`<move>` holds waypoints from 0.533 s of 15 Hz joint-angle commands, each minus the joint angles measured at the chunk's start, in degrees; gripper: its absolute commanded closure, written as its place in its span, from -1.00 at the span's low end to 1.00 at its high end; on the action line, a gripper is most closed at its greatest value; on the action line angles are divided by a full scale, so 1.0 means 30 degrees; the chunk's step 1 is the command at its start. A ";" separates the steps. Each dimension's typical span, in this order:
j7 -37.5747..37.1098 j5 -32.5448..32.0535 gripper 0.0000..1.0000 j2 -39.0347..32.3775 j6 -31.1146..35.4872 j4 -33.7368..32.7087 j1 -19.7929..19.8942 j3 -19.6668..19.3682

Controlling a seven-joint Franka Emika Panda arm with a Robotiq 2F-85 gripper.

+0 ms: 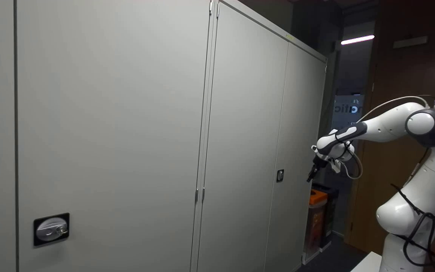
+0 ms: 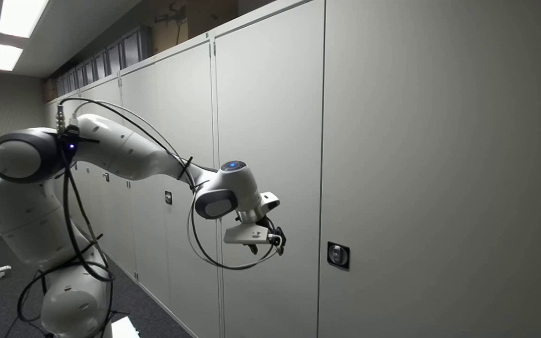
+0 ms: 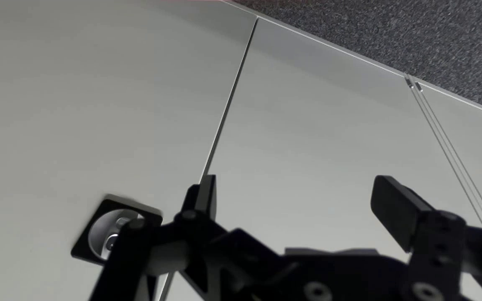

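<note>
The black end effector [image 3: 295,188] has its two fingers [image 3: 396,209] spread wide, with nothing between them. It hangs on a shiny white robot arm [image 2: 129,155] in front of a tall, pale grey metal cupboard [image 2: 270,117]. Nearest to it on the cupboard is a silver and black metal handle [image 2: 338,255], round in the middle and square outside, on the right door [image 2: 439,141]. When you face the cupboard, the handle is right of the end effector, close by but not touching. This looks like a reaching step, with no grip made yet. To meet the handle, the arm would need to go right, with the fingers apart. Far off stands an orange-topped bin [image 1: 315,223].
</note>
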State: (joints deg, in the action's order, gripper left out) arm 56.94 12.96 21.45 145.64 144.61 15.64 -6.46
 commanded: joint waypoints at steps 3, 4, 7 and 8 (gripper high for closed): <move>-0.3756 -0.2419 -1.00 0.4075 -0.7079 -0.2553 -0.1507 -0.1155; -0.4308 -0.2574 -1.00 0.4400 -0.7890 -0.3043 -0.1704 -0.1206; -0.5779 -0.2577 -1.00 0.4909 -0.9613 -0.4196 -0.2356 -0.1437; -0.6257 -0.2521 -1.00 0.4914 -0.9891 -0.4431 -0.2532 -0.1490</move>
State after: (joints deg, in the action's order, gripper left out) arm 42.75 6.68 36.19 119.69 134.70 10.68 -9.43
